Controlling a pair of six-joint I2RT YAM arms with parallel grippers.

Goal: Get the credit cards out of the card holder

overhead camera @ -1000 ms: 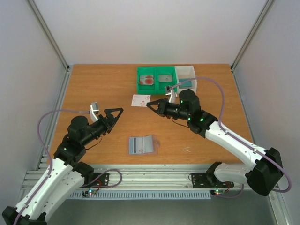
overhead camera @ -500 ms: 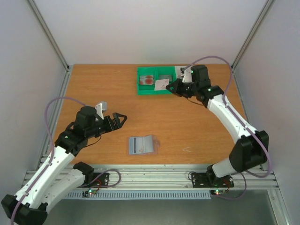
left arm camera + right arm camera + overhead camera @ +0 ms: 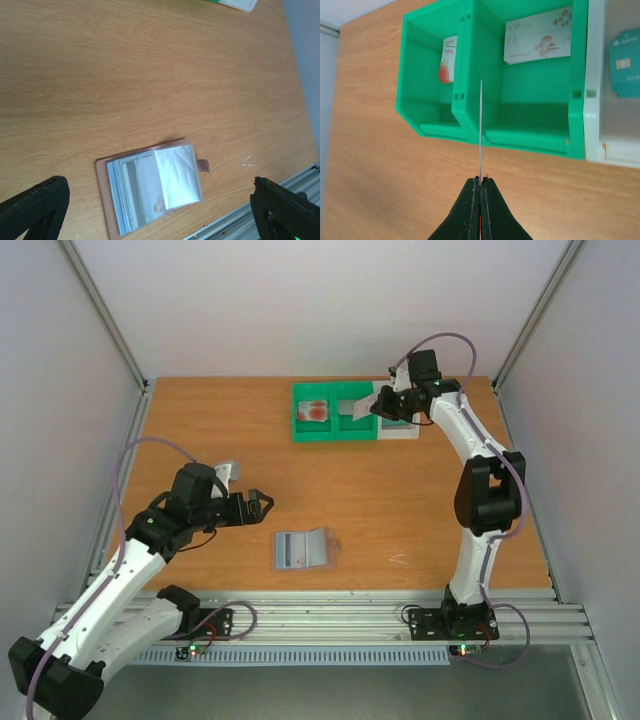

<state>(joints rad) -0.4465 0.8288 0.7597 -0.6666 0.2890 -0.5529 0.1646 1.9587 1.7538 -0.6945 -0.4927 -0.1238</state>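
Observation:
The card holder lies open on the table, brownish-pink outside, with clear sleeves and a pale card showing inside in the left wrist view. My left gripper is open and empty, to the left of the holder; in its wrist view the fingers straddle it from above. My right gripper is shut on a thin pale card, seen edge-on, over the near wall of the green tray. That tray holds a white card with red blotches and a grey-silver card. A teal card lies in the white tray.
The green tray and white tray stand side by side at the back of the table. A metal rail runs along the near edge. Grey walls close in both sides.
My right gripper has carried the pale card from mid-table back to the green tray. My left gripper has shifted slightly down and right, toward the card holder.

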